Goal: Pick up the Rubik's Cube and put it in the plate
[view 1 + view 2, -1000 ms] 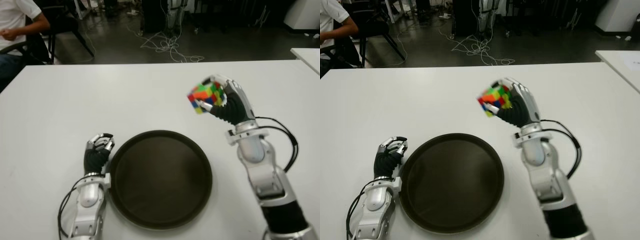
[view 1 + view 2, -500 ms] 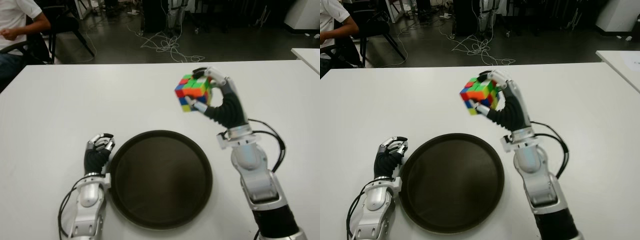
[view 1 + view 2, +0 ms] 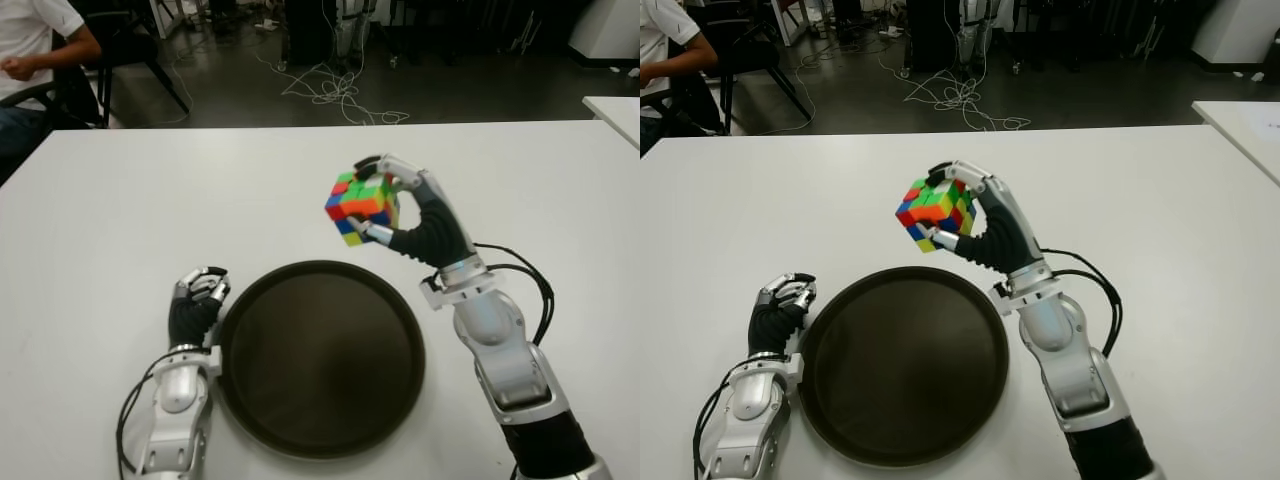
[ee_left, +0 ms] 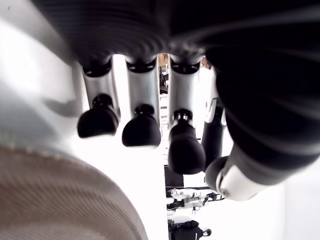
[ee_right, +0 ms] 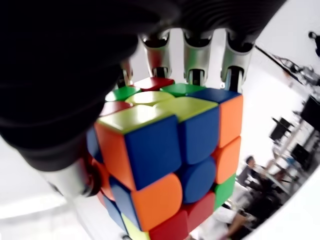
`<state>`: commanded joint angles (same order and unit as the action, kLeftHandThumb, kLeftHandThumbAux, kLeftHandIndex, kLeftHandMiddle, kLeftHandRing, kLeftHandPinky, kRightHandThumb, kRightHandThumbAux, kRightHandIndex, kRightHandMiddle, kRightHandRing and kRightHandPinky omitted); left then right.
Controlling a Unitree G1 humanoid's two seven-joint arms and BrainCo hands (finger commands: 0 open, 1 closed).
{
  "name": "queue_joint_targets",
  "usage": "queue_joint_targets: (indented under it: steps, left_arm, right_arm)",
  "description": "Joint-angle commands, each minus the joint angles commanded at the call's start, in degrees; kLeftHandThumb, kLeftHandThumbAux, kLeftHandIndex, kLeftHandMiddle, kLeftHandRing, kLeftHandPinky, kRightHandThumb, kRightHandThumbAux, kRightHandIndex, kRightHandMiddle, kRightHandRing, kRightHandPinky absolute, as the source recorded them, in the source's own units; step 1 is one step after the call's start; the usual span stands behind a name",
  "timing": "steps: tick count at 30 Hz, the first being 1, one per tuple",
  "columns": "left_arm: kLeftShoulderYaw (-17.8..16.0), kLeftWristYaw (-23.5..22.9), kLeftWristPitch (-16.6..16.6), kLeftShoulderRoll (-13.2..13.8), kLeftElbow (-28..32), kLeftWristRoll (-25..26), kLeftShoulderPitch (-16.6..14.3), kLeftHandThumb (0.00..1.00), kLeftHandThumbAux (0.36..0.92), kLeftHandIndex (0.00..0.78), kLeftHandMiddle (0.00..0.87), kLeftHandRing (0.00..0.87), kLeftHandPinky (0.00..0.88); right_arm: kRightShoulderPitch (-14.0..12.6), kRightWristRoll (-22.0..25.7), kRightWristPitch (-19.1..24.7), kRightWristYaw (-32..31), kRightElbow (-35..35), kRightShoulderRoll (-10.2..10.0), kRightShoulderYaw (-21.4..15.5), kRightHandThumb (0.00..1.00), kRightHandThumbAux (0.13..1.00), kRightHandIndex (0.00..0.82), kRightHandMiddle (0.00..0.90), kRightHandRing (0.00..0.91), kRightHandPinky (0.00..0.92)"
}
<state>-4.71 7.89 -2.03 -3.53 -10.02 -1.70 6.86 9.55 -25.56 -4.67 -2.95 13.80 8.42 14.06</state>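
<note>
Right hand (image 3: 400,215) grips the Rubik's Cube (image 3: 360,208) in the air, over the white table (image 3: 120,220) just beyond the far right rim of the dark plate (image 3: 320,358). From my right wrist camera I see fingers (image 5: 192,62) behind the cube and the thumb in front. Left hand (image 3: 197,300) is curled, empty, beside the plate's left edge.

Head stereo eyes share the table (image 3: 100,200); wrist cameras look seemingly fingerward.
</note>
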Motion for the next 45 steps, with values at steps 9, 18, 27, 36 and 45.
queue_joint_targets:
  steps: [9,18,27,36,45]
  left_arm:
    - [-0.11,-0.13,-0.10,-0.02,-0.13,0.24,-0.06,0.708,0.706,0.443,0.812,0.830,0.820]
    - [-0.24,-0.12,-2.05,-0.62,-0.83,0.63,0.01,0.708,0.706,0.443,0.815,0.836,0.829]
    - [0.11,0.43,-3.44,-1.13,-0.75,0.28,0.40,0.708,0.705,0.444,0.815,0.838,0.836]
    - [0.48,1.17,-5.47,-1.34,-1.51,-0.17,0.40,0.707,0.705,0.444,0.811,0.835,0.835]
    - [0.92,2.45,-4.82,-1.48,-1.19,-1.07,0.51,0.705,0.706,0.443,0.812,0.835,0.836]
  right_arm:
    - [2.12,-3.71,8.08,-10.11,3.17,3.33,3.54,0.003,0.839,0.703,0.827,0.847,0.839]
    - [6.87,-8.88,12.97,-20.84,3.16,7.38,8.53,0.000,0.882,0.655,0.795,0.808,0.784]
    - [8.24,-16.07,13.26,-20.17,-1.13,7.08,13.19,0.095,0.888,0.623,0.776,0.789,0.776]
    - [9.45,-19.31,15.99,-23.32,-2.03,6.40,15.97,0.208,0.865,0.593,0.748,0.774,0.778]
    - [8.68,-22.97,17.48,-20.37,-4.88,3.84,18.34,0.157,0.876,0.571,0.753,0.777,0.780]
